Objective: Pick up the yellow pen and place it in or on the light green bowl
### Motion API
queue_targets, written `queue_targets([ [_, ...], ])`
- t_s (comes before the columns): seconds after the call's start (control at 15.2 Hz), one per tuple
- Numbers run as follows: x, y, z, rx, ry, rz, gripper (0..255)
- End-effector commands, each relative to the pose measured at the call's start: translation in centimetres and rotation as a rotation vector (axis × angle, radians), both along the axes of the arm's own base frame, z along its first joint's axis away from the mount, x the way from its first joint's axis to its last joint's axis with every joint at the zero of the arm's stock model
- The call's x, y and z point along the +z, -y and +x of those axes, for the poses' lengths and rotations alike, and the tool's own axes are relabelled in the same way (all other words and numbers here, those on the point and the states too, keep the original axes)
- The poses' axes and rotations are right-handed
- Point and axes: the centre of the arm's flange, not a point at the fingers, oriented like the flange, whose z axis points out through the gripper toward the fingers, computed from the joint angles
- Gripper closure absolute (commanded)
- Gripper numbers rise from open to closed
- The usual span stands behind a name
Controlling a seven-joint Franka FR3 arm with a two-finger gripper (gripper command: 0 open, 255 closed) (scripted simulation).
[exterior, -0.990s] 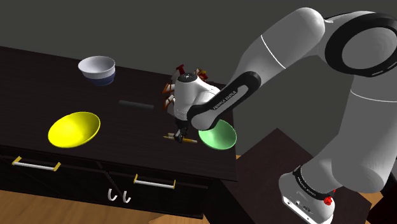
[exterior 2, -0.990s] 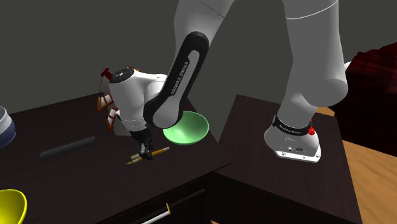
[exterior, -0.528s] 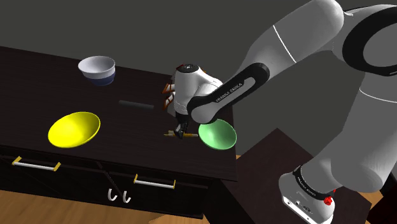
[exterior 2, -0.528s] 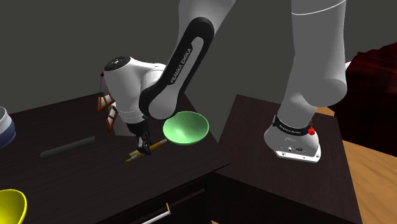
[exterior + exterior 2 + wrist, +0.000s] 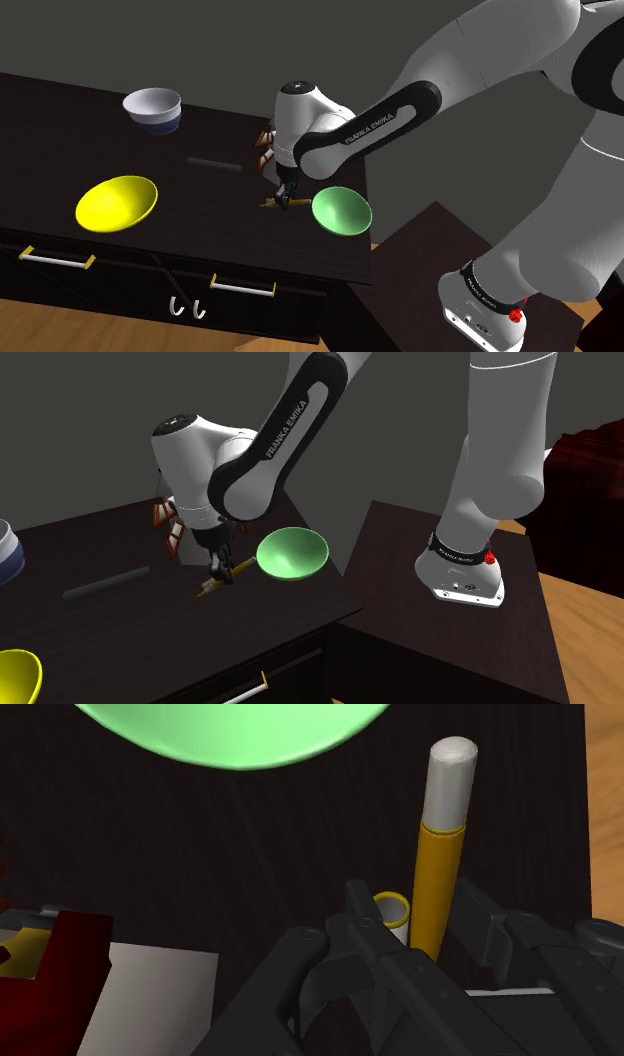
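The dark table lies under the gripper. The yellow bowl sits well away from it, on the side opposite the light green bowl, which rests just beside the fingers toward the stand. A white bowl with a dark blue base stands far beyond, near the wall. A red-and-white object crowds close behind the gripper, and a dark bar lies near it on the yellow bowl's side. The black fingers are clamped on the yellow pen, which is tilted with its grey cap pointing toward the green bowl.
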Motion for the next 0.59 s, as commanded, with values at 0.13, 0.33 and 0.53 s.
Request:
queue_targets([
  [0.13,2.0,0.0,-0.1,0.000,0.000,0.000,255],
  [0.33,3.6,0.0,-0.1,0.000,0.000,0.000,255],
  [0.53,5.2,0.0,-0.1,0.000,0.000,0.000,255],
])
